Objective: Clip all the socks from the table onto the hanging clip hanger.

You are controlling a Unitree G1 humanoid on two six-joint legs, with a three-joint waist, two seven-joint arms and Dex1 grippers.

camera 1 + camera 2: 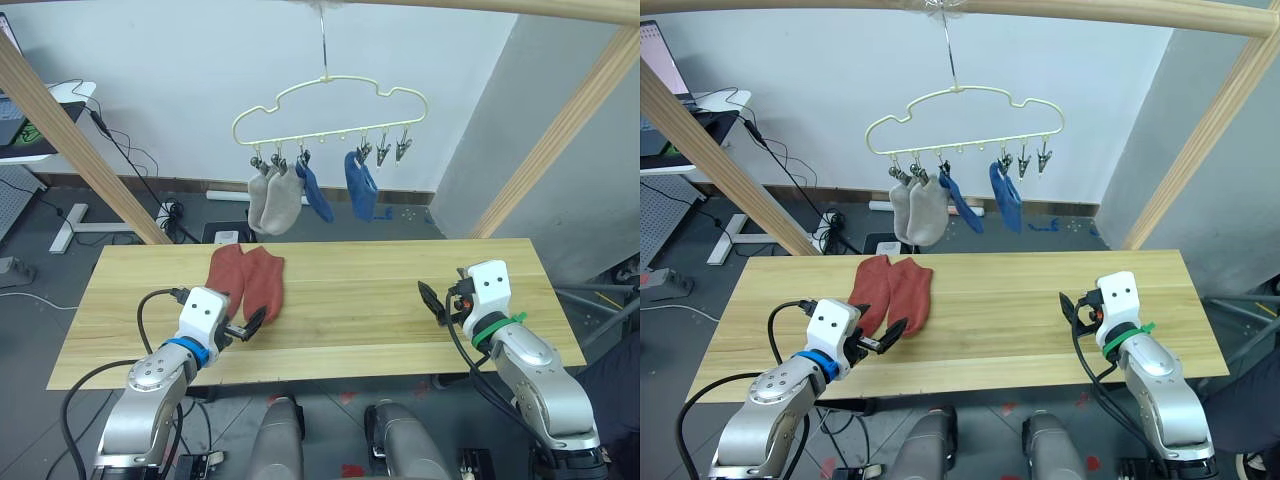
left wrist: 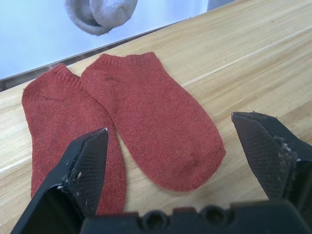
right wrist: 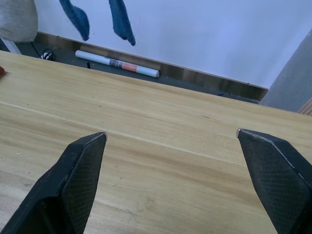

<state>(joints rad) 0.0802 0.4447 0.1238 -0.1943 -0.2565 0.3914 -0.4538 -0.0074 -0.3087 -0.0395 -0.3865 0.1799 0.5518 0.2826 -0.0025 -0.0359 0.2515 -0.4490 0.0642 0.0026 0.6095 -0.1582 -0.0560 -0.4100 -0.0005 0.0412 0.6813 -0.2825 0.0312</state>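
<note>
Tabletop [image 1: 400, 300], two rust-red socks [image 2: 146, 131]

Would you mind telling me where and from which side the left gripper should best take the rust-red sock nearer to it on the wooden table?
Probably at the rounded toe end of the rust-red fabric sock. It lies flat, toe pointing at the open left gripper, free of its twin there. Come from the near table edge, low.
</note>
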